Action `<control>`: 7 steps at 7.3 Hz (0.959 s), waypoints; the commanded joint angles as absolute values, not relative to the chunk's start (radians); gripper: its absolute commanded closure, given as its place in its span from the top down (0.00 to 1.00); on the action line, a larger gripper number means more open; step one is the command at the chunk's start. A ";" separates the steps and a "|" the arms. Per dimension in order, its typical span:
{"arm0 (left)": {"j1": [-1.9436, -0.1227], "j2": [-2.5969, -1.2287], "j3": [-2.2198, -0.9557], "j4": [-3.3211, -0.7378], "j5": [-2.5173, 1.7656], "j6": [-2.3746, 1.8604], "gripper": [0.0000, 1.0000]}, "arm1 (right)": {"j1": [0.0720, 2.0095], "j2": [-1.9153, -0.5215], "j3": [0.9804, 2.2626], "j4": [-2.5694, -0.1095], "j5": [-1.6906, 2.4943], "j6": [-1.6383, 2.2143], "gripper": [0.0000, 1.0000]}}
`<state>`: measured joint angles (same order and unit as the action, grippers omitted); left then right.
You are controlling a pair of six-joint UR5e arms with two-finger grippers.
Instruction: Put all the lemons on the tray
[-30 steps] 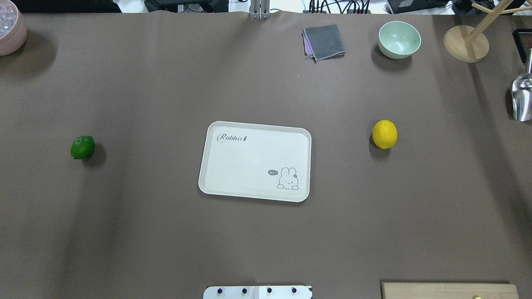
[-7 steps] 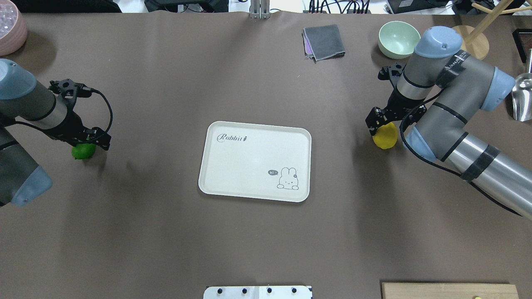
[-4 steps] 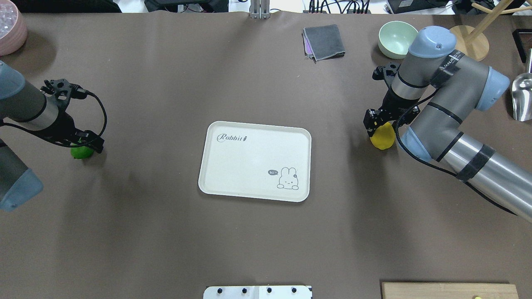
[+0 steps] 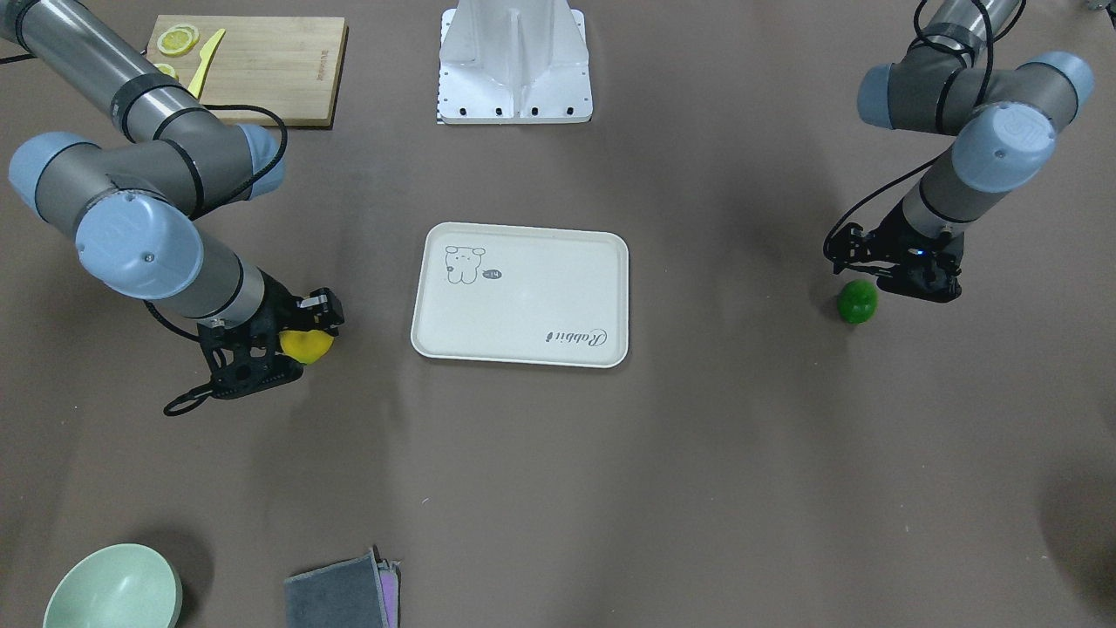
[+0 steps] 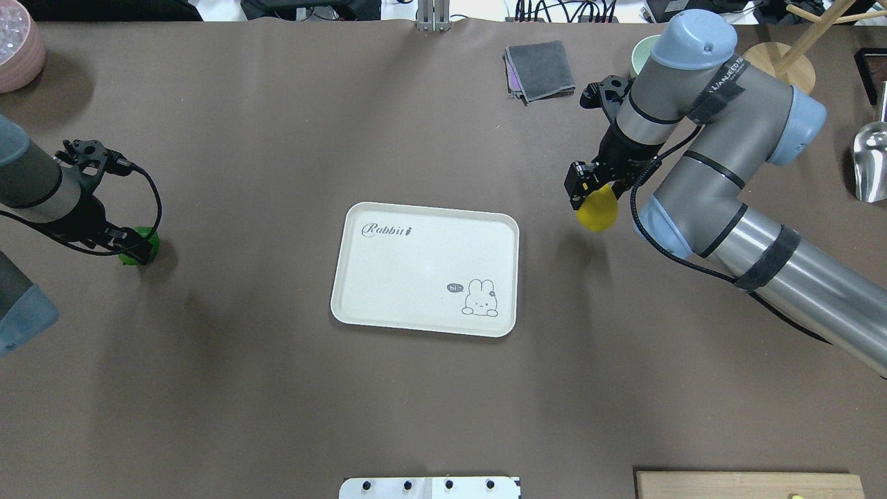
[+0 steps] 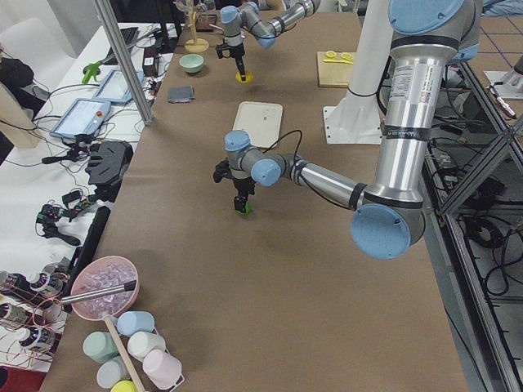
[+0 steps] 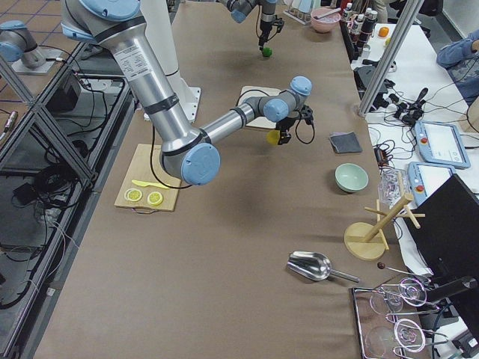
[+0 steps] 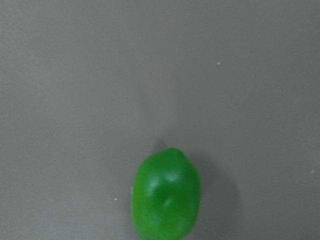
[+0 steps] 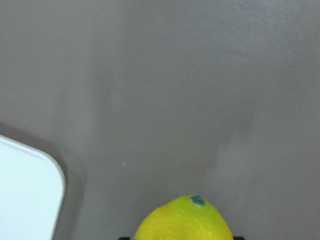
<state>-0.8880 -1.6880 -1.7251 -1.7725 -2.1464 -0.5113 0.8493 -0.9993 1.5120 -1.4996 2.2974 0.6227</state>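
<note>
The clock is laid on the overhead view, with the tray at its centre and 12 o'clock pointing away from the robot.

Nearest to the robot, at about 4 o'clock, lies a pale wooden cutting board (image 5: 748,485); thin pale-yellow lemon slices (image 4: 179,39) lie on it.

In the middle of the brown table (image 5: 277,388) is the flat off-white rectangular tray (image 5: 416,277) with a rabbit drawing; nothing lies on it.

At 9 o'clock, well apart from the tray, the glossy dark green oval lemon (image 4: 857,302) lies on the table; the left gripper (image 5: 132,246) hangs right over it; the fingers are not clear in any view, so I cannot tell if it is spread or closed; in the left wrist view the fruit lies alone on the cover.

Between 2 and 3 o'clock, near the tray's short edge but not over it, the right gripper (image 5: 596,201) has its fingers closed around the bright yellow oval lemon (image 5: 597,216) and holds it from above, a little over the table; in the right wrist view one rounded corner of the tray shows at 10 o'clock of the fruit.

Farther, at 1 o'clock, lies a folded grey cloth (image 5: 540,69); between 1 and 2 o'clock stands a mint-green round bowl (image 4: 113,589), partly hidden by the right arm in the overhead view; at 10 o'clock, at the far corner, stands a pink ribbed bowl (image 5: 17,52).
</note>
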 commanded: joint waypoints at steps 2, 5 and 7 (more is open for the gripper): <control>-0.882 -1.729 -1.657 -1.778 -2.157 -0.508 0.97 | 0.740 -0.908 1.522 -1.422 2.289 0.584 0.13; -0.882 -1.752 -1.634 -1.775 -2.157 -0.509 0.97 | 0.651 -0.911 1.486 -1.364 2.249 0.538 0.15; -0.882 -1.752 -1.626 -1.775 -2.157 -0.511 0.75 | 0.634 -0.908 1.467 -1.364 2.232 0.511 0.17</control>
<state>-0.8820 -1.7510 -1.6306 -1.7747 -2.1567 -0.5097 0.6446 -0.9110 1.4803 -1.3653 2.2404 0.5257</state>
